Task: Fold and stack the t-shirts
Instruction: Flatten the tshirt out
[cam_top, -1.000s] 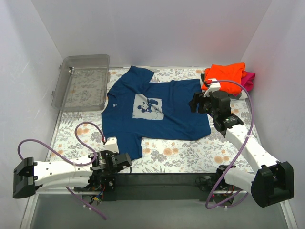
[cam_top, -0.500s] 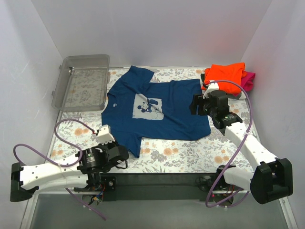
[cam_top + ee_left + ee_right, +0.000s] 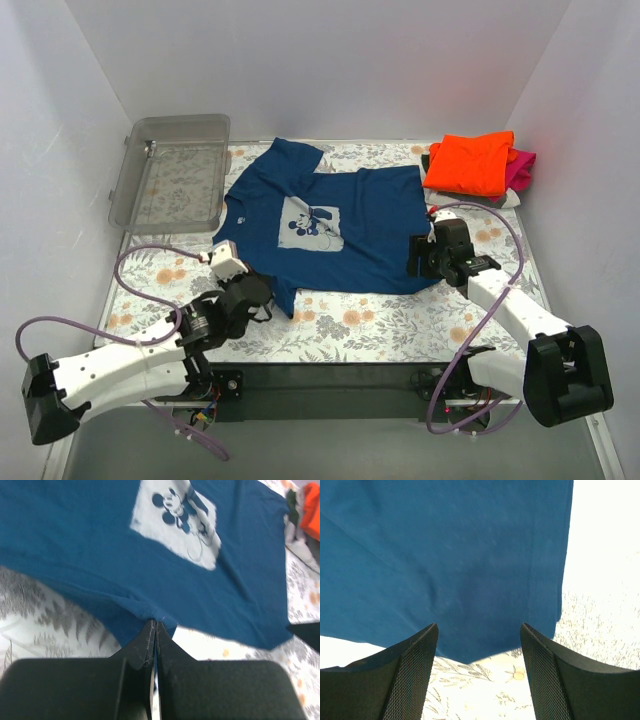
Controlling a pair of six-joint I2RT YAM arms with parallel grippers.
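The navy t-shirt (image 3: 360,240) lies spread flat, chest print (image 3: 310,222) up, in the middle of the table. My left gripper (image 3: 268,293) is shut, its tips at the edge of the near sleeve; in the left wrist view (image 3: 154,624) the closed tips touch the navy hem (image 3: 150,609). My right gripper (image 3: 418,256) is open and empty over the shirt's near right hem corner, which lies between its fingers in the right wrist view (image 3: 477,628). The folded orange t-shirt (image 3: 472,160) lies on the magenta one (image 3: 522,166) at the back right, with pale grey cloth (image 3: 510,199) beneath.
A clear plastic tray (image 3: 128,190) leans at the back left. A floral cloth (image 3: 380,325) covers the table. White walls close in on left, back and right. Purple cables loop by each arm.
My left arm has swung forward from the near edge up to the shirt's near sleeve. My right gripper has drawn back along the hem toward the near right corner.
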